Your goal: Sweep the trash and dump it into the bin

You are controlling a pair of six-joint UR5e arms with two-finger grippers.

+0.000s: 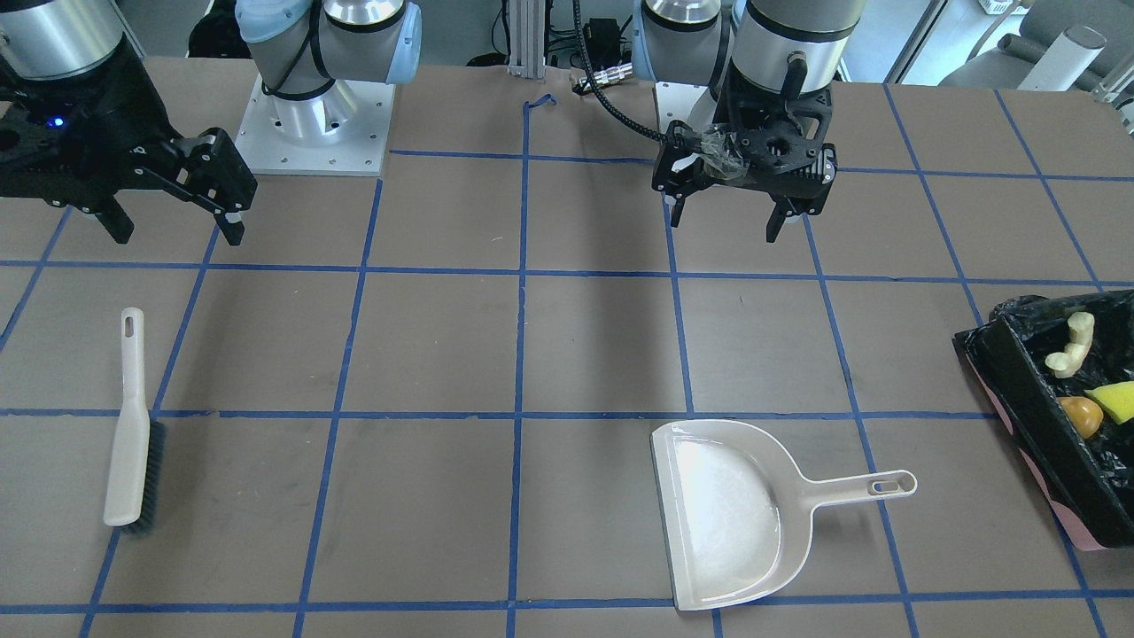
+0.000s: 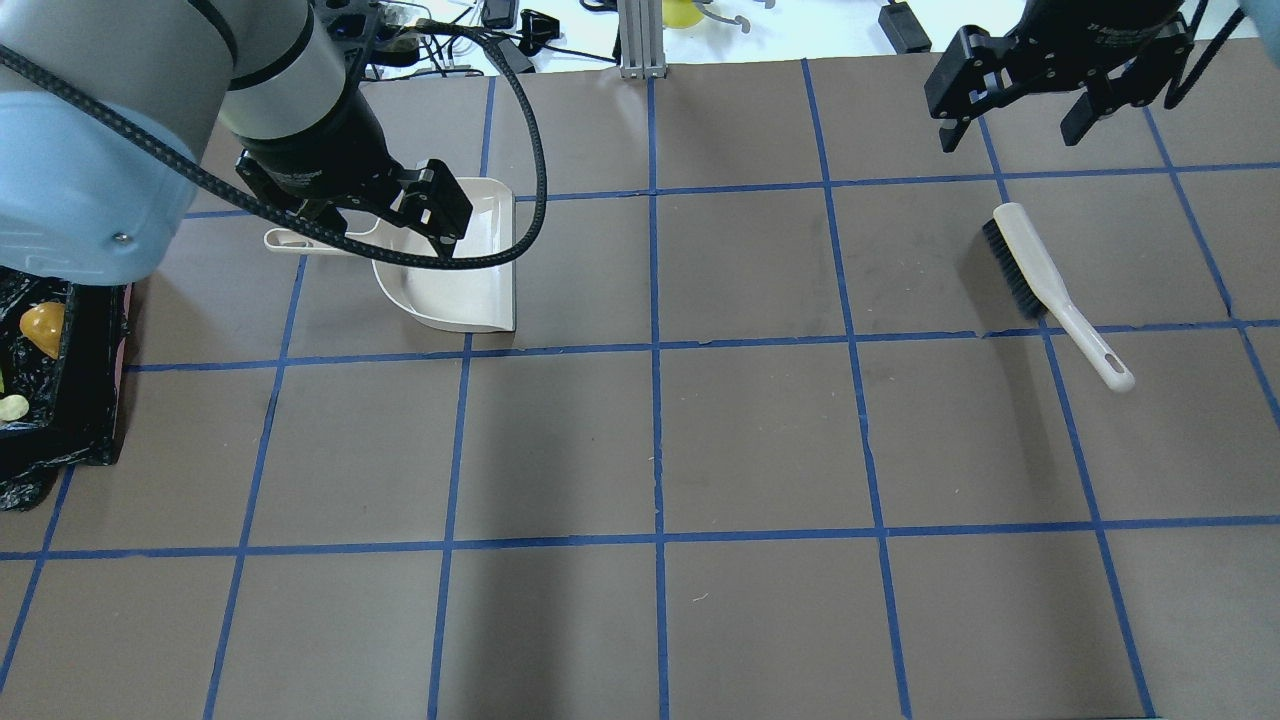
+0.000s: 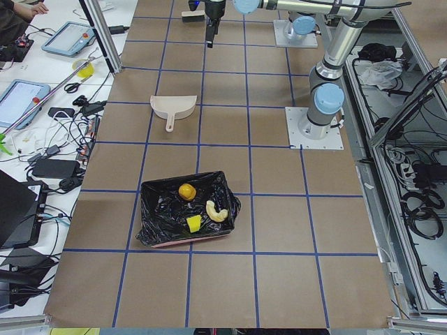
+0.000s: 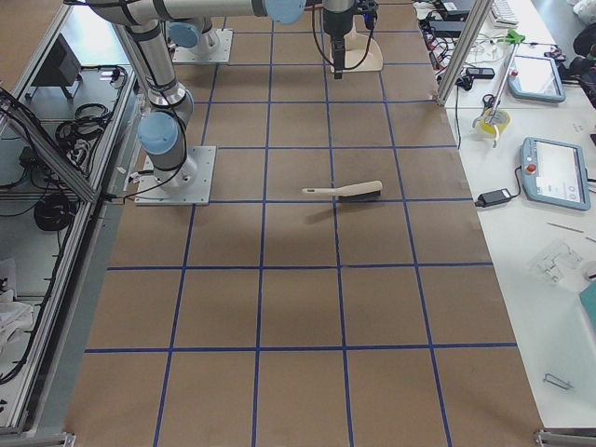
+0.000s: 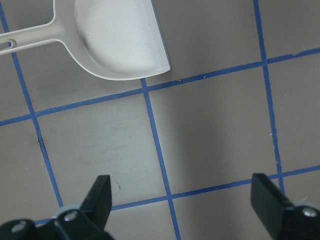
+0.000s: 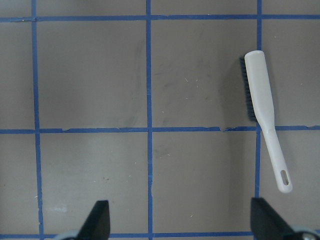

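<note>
The bin point(image 1: 1028, 416), lined with a black bag, stands at the table's end on my left; it also shows in the overhead view point(image 2: 70, 430) and the exterior left view point(image 3: 157, 223). Inside it lie the golden-brown lump point(image 1: 1079, 415), the yellow sponge point(image 1: 1114, 400) and the tan croissant piece point(image 1: 1070, 346). My left gripper point(image 1: 725, 226) hangs open and empty above the table, short of the dustpan. My right gripper point(image 1: 177, 237) hangs open and empty, short of the brush. The wrist views show both pairs of fingers spread wide over bare table.
A beige dustpan point(image 1: 726, 514) lies flat and empty, its handle toward the bin; it shows in the left wrist view point(image 5: 120, 45). A beige hand brush point(image 1: 131, 434) with dark bristles lies on my right side; it shows in the right wrist view point(image 6: 262, 115). Blue tape grids the brown table.
</note>
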